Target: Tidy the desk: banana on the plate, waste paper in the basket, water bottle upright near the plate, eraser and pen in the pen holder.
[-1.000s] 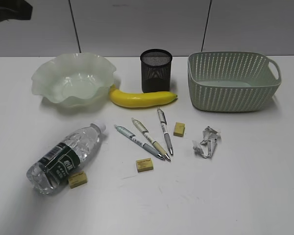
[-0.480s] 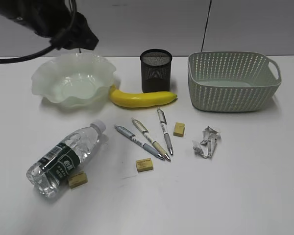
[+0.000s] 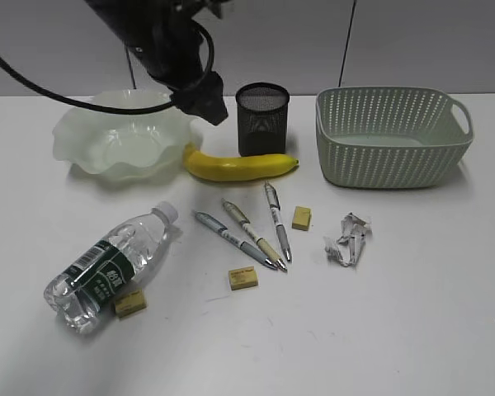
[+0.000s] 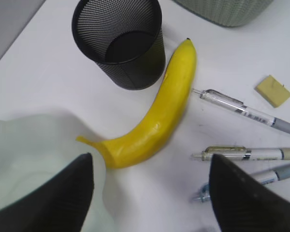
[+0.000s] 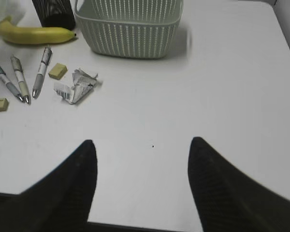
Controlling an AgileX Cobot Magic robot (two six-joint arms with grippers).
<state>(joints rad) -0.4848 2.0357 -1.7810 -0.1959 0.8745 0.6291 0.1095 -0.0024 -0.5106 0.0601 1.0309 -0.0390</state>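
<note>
The yellow banana (image 3: 241, 167) lies on the desk (image 3: 412, 313) between the plate (image 3: 74, 136) and the black mesh pen holder (image 3: 262, 120). My left gripper (image 3: 208, 106) hangs open well above the banana (image 4: 159, 121), its stem end near the plate's rim (image 4: 29, 154); nothing is between the fingers (image 4: 152, 166). The water bottle (image 3: 107, 268) lies on its side at the front left. Three pens (image 3: 252, 231) and three erasers (image 3: 243, 278) are scattered mid-desk. Waste paper (image 3: 348, 239) sits in front of the basket (image 3: 392, 136). My right gripper (image 5: 142, 141) is open over bare desk.
One eraser (image 3: 131, 303) rests against the bottle's base, another (image 3: 302, 218) lies beside the pens. The left arm's cable loops over the plate. Grey wall panels stand behind the desk. The right wrist view shows the basket (image 5: 130, 29) and the paper (image 5: 77, 86) ahead to the left.
The left arm has swung in from the upper left and come down to the right, ending above the banana between plate and pen holder. Nothing on the desk has moved.
</note>
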